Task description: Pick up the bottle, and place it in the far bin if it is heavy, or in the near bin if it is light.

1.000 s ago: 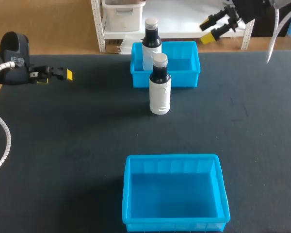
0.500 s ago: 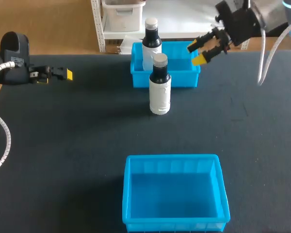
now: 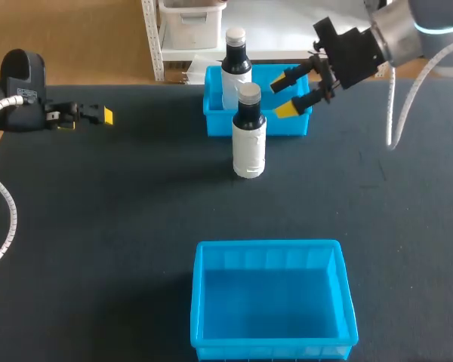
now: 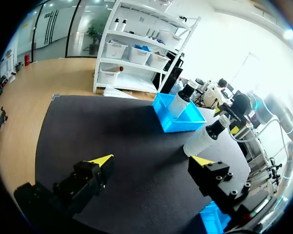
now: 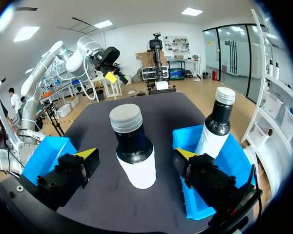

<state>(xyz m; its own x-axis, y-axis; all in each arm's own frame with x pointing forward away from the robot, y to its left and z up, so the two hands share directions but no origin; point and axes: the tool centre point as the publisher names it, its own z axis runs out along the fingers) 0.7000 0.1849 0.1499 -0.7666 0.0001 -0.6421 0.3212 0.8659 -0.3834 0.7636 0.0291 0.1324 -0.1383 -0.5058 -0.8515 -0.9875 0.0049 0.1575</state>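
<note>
The grey-capped, dark-necked, white-bodied bottle [image 3: 249, 147] stands upright on the dark bench [image 3: 98, 226], just before the far blue plastic bin [image 3: 219, 124]. The right pincer [image 3: 281, 99] hangs open beside its cap. It looks rigid, smooth and probably slippery, so grip the white body. Weight shows only on lifting.

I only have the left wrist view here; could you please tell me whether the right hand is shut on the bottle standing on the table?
Observer: No. In the right wrist view the right hand is open, and the bottle stands ahead of it, touching neither finger.
Operator: Thank you. Is there anything in the near bin? I can see only one corner of it.
Observer: The head view looks straight down into the near bin, and nothing lies in it.
</note>
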